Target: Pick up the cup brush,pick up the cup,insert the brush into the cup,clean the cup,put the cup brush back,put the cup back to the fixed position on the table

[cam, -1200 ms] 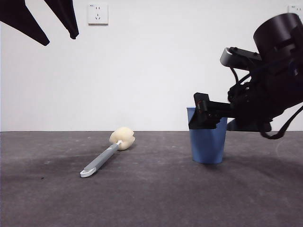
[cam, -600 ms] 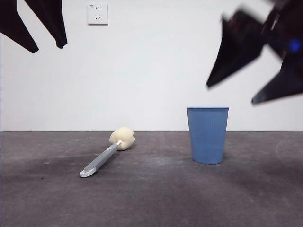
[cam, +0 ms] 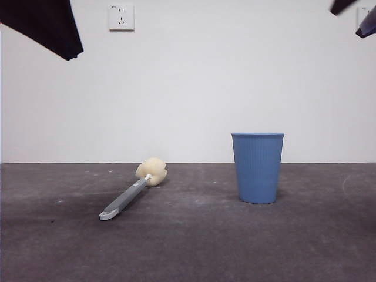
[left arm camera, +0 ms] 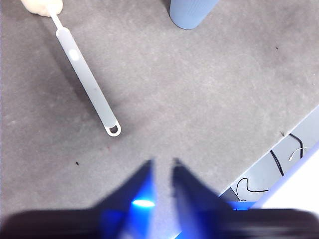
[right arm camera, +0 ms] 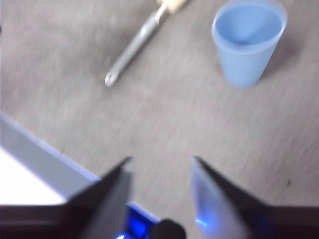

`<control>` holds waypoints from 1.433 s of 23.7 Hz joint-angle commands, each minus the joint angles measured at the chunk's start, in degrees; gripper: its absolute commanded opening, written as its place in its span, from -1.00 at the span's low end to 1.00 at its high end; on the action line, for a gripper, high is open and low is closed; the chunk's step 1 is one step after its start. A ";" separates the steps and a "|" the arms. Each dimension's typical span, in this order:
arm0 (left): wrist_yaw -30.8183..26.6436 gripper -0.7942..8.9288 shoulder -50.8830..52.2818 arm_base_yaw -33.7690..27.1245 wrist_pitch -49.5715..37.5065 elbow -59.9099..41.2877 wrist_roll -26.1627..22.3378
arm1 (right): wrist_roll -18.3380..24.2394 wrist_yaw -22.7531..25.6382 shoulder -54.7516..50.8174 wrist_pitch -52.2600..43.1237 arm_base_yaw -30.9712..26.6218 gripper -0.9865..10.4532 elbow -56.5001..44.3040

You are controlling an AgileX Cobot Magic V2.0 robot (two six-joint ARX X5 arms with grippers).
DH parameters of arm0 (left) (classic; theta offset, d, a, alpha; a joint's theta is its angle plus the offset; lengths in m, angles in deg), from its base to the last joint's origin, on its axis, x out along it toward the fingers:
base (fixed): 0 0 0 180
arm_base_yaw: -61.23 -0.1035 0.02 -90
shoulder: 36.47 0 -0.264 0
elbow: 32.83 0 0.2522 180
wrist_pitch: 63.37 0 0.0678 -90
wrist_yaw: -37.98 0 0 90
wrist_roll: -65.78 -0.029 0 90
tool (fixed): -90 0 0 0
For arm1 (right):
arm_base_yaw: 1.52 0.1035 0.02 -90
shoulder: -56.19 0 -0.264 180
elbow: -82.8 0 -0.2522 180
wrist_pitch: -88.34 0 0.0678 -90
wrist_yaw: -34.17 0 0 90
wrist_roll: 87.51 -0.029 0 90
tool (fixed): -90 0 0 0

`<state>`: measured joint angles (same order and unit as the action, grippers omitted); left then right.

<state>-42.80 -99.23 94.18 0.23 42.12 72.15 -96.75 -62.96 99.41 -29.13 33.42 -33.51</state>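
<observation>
The brush (cam: 133,192) is lying flat on the table (cam: 194,247), left of the cup (cam: 257,167) in the front view and well apart from it. Its long axis is running diagonally: the cream sponge head (cam: 152,171) is pointing toward the back wall and slightly toward the cup's side, while the grey handle is extending forward and away from the cup, ending in a pale loop tip (cam: 108,215) nearest the camera. The handle is resting on the surface along its length.

The cup is standing upright on the table, mouth upward, wider at the rim. In the right wrist view its interior (right arm camera: 247,26) is showing nothing inside.

The left gripper (left arm camera: 162,167) is hanging high above the table, over the bare area beyond the handle's loop tip (left arm camera: 113,130). Its jaws are standing slightly apart with a narrow gap between them, gripping nothing. In the front view it is probably the dark shape at the top left corner (cam: 47,26).

The right gripper (right arm camera: 162,162) is also hanging high above the table, its view blurred. Its jaws are standing a little under half open and holding nothing. Both the brush (right arm camera: 142,42) and the cup are lying well clear of it.

A wall socket (cam: 121,17) is showing on the white wall behind.
</observation>
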 commanded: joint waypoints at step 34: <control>-3.06 -0.84 36.30 -30.45 -42.42 -21.44 -14.03 | -0.98 0.00 -0.07 0.26 0.00 -0.83 0.00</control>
<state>-45.86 -64.28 64.24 -40.38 24.83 58.70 -97.21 -63.12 99.39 -28.60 33.40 -33.51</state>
